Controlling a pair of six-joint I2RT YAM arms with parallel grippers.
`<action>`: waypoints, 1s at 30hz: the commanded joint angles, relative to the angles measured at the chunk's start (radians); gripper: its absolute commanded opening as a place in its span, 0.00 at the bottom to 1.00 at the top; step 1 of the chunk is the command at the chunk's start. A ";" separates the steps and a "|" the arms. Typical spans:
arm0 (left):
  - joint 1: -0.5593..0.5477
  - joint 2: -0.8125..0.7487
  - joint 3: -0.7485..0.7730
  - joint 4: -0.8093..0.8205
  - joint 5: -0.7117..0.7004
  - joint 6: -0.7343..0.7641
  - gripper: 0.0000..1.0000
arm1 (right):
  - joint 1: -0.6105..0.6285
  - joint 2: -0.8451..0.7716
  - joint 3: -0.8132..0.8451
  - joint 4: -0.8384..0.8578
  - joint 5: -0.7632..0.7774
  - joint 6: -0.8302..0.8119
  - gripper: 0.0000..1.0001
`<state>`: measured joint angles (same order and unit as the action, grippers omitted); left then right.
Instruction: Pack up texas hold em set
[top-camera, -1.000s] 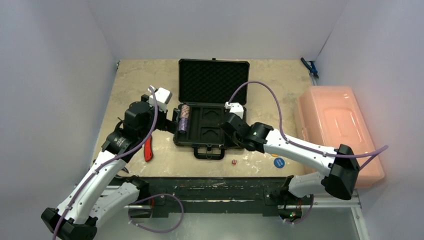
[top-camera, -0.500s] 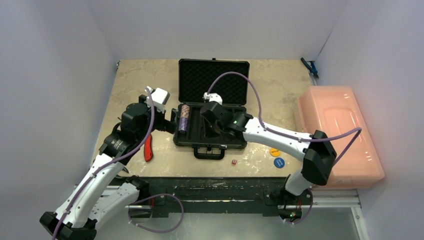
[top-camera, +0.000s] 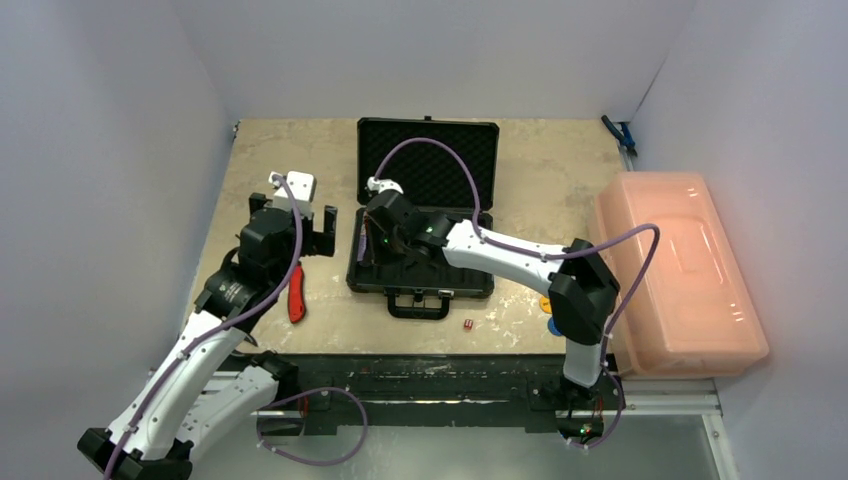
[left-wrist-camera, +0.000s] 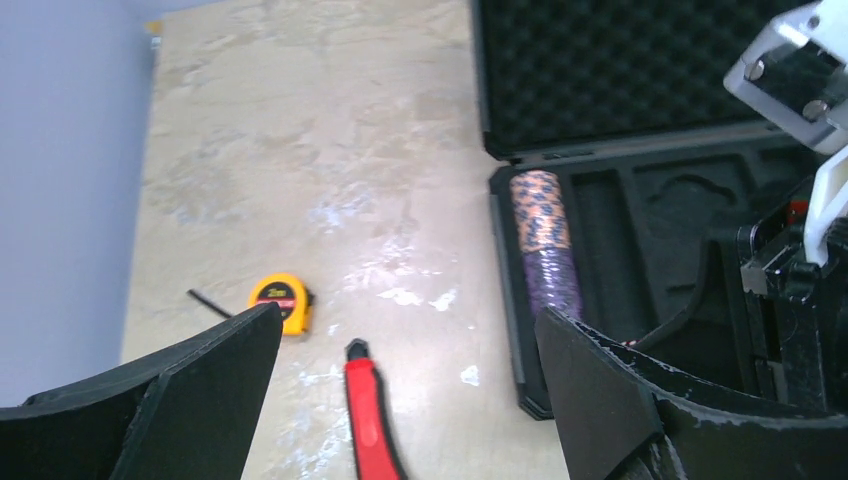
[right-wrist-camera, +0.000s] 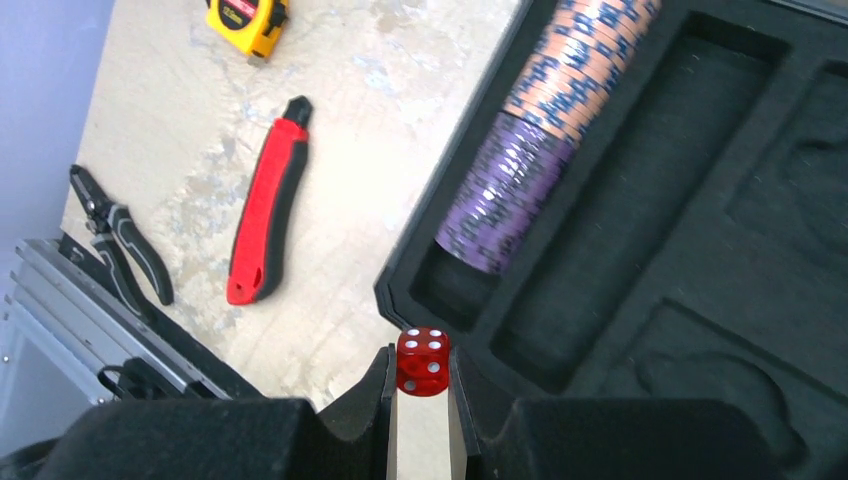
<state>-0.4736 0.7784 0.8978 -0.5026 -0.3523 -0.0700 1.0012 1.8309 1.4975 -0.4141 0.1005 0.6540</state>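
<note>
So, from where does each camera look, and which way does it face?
Top external: above and behind, looking down at table and open case; left arm, right arm show.
Left wrist: faces across table toward case; open left gripper shows.
Right wrist: looks down at the tray; right gripper holds a red die.
Both wrist views share chip stack, red-handled knife, tape measure.

i see a red die (right-wrist-camera: 423, 361) with white pips, a chip stack (right-wrist-camera: 545, 130) part peach, part purple, with dark edge marks, a black case (top-camera: 440, 175) with dimpled foam, a red-and-black knife (right-wrist-camera: 265, 215), a marbled beige table (top-camera: 280, 160).
</note>
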 joint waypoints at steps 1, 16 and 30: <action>-0.002 -0.062 0.035 0.011 -0.220 -0.037 1.00 | 0.011 0.060 0.118 0.021 -0.034 -0.007 0.00; -0.002 -0.144 0.005 0.038 -0.257 -0.036 1.00 | 0.028 0.190 0.204 -0.062 -0.025 0.050 0.00; -0.002 -0.133 0.011 0.033 -0.227 -0.036 1.00 | 0.030 0.220 0.185 -0.077 0.000 0.102 0.00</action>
<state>-0.4736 0.6479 0.8974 -0.4942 -0.5907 -0.0940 1.0271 2.0411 1.6714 -0.4797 0.0849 0.7277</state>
